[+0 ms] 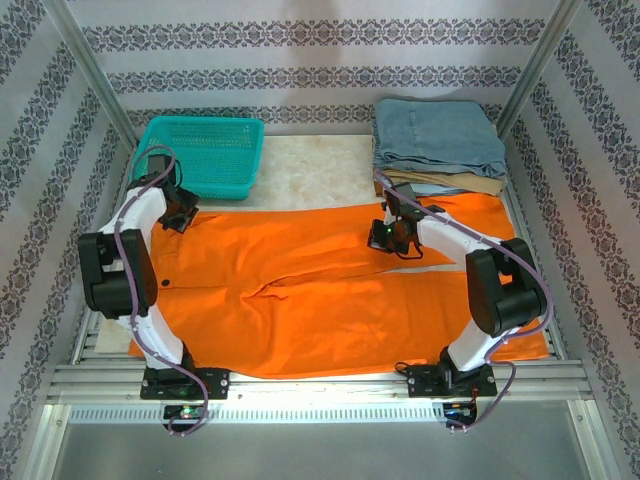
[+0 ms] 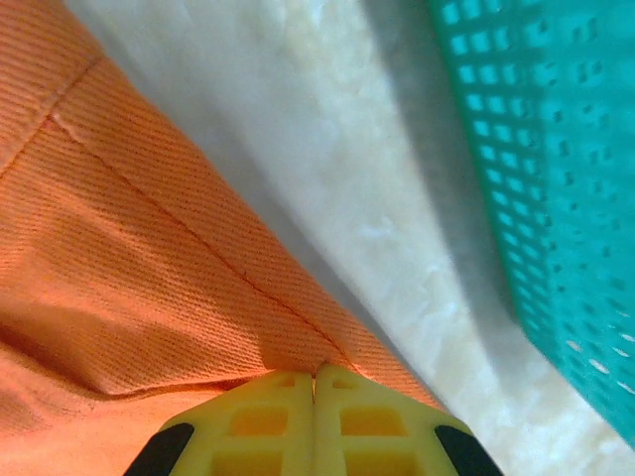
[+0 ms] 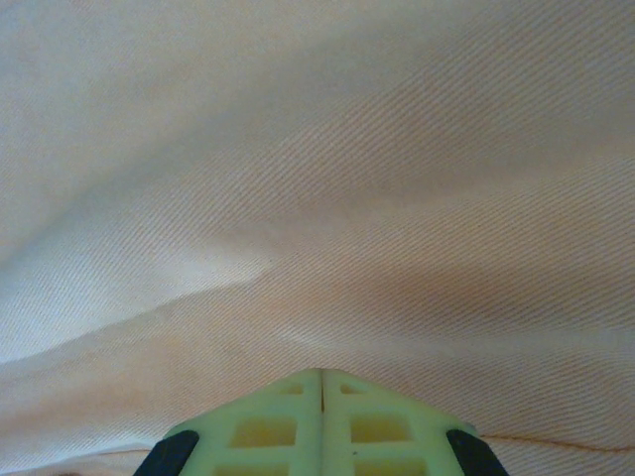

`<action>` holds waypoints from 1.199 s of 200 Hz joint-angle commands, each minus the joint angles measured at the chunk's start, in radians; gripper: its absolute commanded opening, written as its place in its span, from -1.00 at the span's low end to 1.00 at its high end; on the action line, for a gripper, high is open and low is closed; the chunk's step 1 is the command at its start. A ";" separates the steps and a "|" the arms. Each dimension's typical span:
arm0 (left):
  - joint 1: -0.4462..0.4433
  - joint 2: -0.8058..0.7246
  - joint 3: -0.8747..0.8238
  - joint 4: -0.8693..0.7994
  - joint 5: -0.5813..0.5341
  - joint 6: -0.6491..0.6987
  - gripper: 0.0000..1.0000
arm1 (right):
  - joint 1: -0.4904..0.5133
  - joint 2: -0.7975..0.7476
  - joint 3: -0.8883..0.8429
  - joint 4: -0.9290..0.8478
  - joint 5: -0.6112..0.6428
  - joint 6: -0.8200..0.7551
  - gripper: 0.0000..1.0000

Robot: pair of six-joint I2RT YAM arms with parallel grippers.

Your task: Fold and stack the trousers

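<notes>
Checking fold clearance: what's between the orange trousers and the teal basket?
Only a bare strip of pale tabletop separates the trousers from the teal basket, clearest in the left wrist view.

Bright, even overhead light; trousers [image 3: 317, 198] looked washed-out pale in the right wrist view; teal basket [image 2: 556, 198] cast a soft shadow.

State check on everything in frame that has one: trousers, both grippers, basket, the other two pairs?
orange trousers: unfolded, spread flat, a few wrinkles.
left gripper: shut on the trousers' far edge.
right gripper: shut on a pinch of the trousers' cloth.
teal basket: upright, nothing seen inside.
denim pair: folded, lying on the tan pair.
tan pair: folded, under the denim.
</notes>
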 commanded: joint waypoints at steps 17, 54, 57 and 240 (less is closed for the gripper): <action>0.062 -0.117 -0.045 0.041 0.017 0.016 -1.00 | 0.011 0.010 -0.015 0.007 0.003 -0.013 -1.00; 0.088 -0.074 -0.064 0.137 0.093 0.033 -1.00 | 0.010 -0.002 -0.016 -0.004 0.015 -0.017 -1.00; 0.088 -0.066 -0.060 0.145 0.105 0.035 -1.00 | 0.009 -0.004 -0.016 -0.006 0.015 -0.016 -1.00; 0.194 0.173 0.207 0.107 0.176 0.122 -0.09 | -0.010 -0.229 -0.010 -0.163 0.105 0.002 -1.00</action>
